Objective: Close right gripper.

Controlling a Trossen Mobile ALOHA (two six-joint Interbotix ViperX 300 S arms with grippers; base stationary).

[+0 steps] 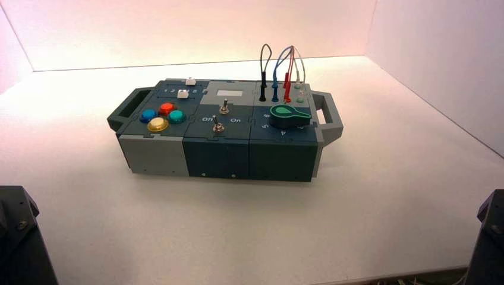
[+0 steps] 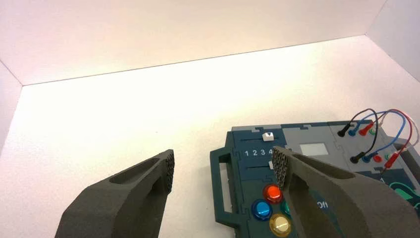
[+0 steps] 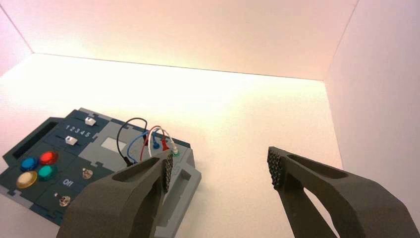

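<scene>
My right gripper [image 3: 220, 168] is open and empty, its two fingers wide apart, held in the air off the box's right end over the bare table. Its arm [image 1: 490, 237] shows only at the lower right corner of the high view. My left gripper [image 2: 223, 168] is also open and empty, parked in the air off the box's left end; its arm [image 1: 21, 237] shows at the lower left corner. The box [image 1: 220, 142] stands in the middle of the table, well apart from both grippers.
The box bears four round buttons, red [image 1: 166, 108], blue [image 1: 148, 115], teal [image 1: 176, 116] and yellow [image 1: 157, 124], two white sliders [image 1: 183, 93], two toggle switches [image 1: 218, 126], a green knob [image 1: 289, 112] and looped wires [image 1: 279, 71]. White walls enclose the table [image 1: 386, 196].
</scene>
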